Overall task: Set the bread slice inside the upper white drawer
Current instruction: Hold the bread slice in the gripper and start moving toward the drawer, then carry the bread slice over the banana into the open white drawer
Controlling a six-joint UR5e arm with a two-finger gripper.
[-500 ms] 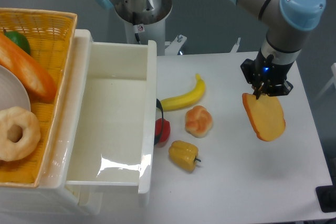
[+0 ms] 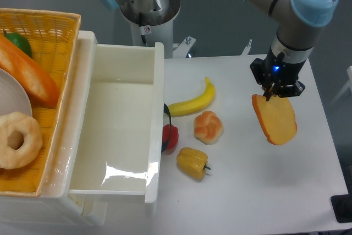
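The bread slice (image 2: 275,119) hangs above the right side of the table, tan face with an orange-brown crust, tilted on edge. My gripper (image 2: 270,94) is shut on its top edge. The upper white drawer (image 2: 88,136) stands pulled open at the left, glossy and holding nothing, its black handle (image 2: 166,122) on the front facing the table. The slice is well to the right of the drawer, with the loose food items between them.
A yellow banana (image 2: 193,100), a small round bun (image 2: 208,126), a yellow pepper (image 2: 192,163) and a red item (image 2: 171,137) lie beside the drawer front. A yellow wicker basket (image 2: 55,31) with a long loaf, a doughnut and a plate sits at the far left.
My gripper and the held bread slice have hardly moved. Everything else is unmoved.
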